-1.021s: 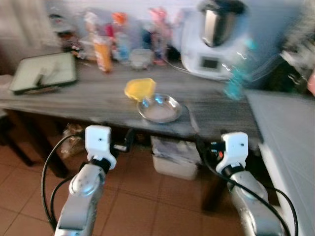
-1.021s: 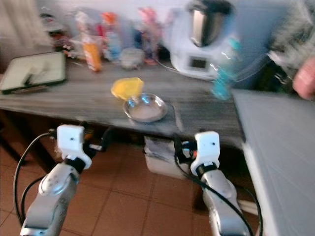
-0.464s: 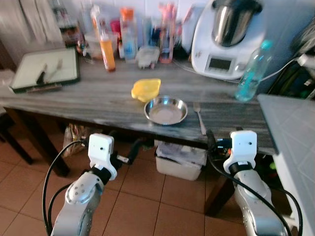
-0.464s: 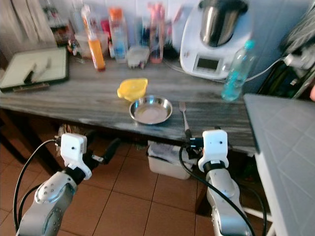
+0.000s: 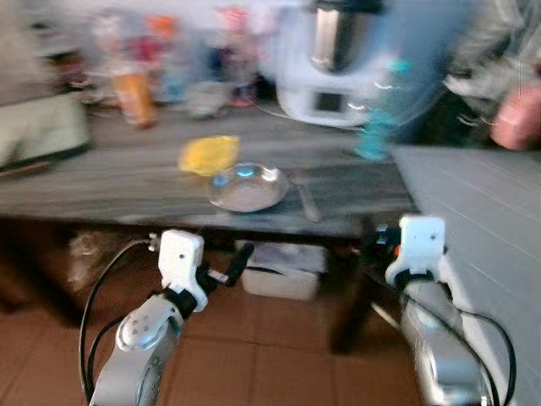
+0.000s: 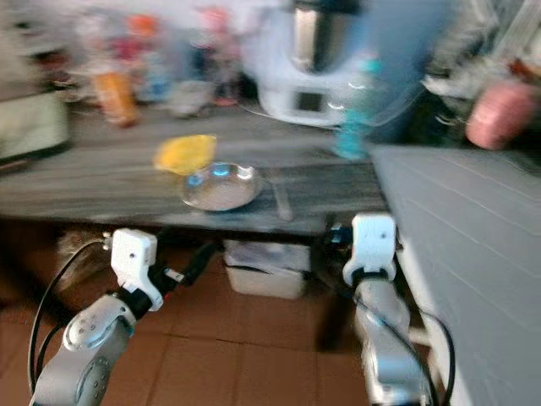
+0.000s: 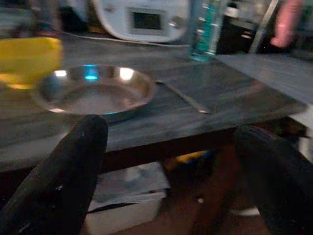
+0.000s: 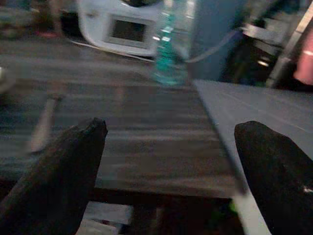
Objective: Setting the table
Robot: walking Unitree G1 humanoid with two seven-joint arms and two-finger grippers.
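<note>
- Whole view has swung since half a second ago and gone blurry, so that's the camera turning, not the stuff moving.
- Grey wooden table (image 5: 101, 190) runs across in front.
- White kitchen machine (image 5: 325, 80) stands at the back, teal bottle (image 5: 378, 114) beside it.
- Steel bowl (image 5: 247, 187) sits near the front edge, touching a yellow cup (image 5: 208, 155), I think.
- Fork (image 7: 185, 97) lies just beside the bowl.
- Left gripper (image 7: 171, 161) and right gripper (image 8: 166, 161) hover in front of the table edge, fingers spread wide, holding nothing.

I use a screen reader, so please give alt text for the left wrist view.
A shiny steel plate sits near the front edge of a grey wooden table, seen between the open left gripper. A yellow bowl stands beside it, a fork lies alongside, and a blue bottle stands behind.
</note>
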